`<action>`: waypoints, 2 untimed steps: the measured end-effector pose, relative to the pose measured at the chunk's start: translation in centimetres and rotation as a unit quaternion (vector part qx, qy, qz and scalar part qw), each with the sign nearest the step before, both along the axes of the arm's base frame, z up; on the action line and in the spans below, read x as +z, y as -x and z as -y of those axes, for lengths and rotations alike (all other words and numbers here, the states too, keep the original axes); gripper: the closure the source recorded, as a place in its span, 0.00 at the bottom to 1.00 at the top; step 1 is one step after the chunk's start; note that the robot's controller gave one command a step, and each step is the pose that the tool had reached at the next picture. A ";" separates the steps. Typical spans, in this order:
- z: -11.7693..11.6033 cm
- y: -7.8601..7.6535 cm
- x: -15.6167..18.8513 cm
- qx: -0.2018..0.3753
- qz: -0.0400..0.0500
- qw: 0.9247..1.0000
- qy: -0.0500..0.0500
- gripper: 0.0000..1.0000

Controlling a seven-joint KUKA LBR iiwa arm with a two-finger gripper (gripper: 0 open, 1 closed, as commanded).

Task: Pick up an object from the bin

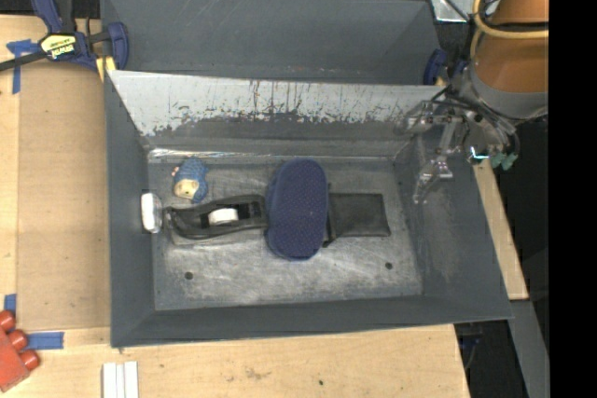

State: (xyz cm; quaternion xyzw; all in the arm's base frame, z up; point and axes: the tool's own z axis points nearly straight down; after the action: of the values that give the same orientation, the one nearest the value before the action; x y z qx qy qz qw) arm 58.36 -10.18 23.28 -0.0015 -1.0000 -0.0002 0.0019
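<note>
While the jaws hang at the right edge of the bin (280, 289) floor, close to the sloped right wall and below the orange-covered wrist (511, 33), we cannot tell whether they are released or clenched; we see nothing between them. Every loose thing lies apart from them, in a row across the floor from the left edge to just right of the middle. Nearest is a flat black rectangular pad (362, 214), lying flush on the floor; its left end sits under a dark blue oval pad (297, 208), which overlaps it. Left of that lies a black tape dispenser (201, 224) with a white roll, a small white piece (149, 212) at its left end, and a small blue-and-tan round thing (189, 182) just behind it, toward the far-left corner. We judge that no thing is selected yet. We rate the blue oval the easier grasp, since it appears to rise clear of the floor, whereas the flat black pad offers the jaws little edge to close on.
</note>
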 end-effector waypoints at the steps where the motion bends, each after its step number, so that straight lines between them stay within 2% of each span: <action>1: -2.9 -0.4 -15.9 0.140 0.005 0.990 0.000 0.00; 2: -2.9 -0.8 -15.4 0.140 0.012 0.990 0.002 1.00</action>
State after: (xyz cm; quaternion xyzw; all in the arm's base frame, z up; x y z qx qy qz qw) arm 59.20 -7.29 7.88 0.1389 -0.9902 0.0016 -0.0099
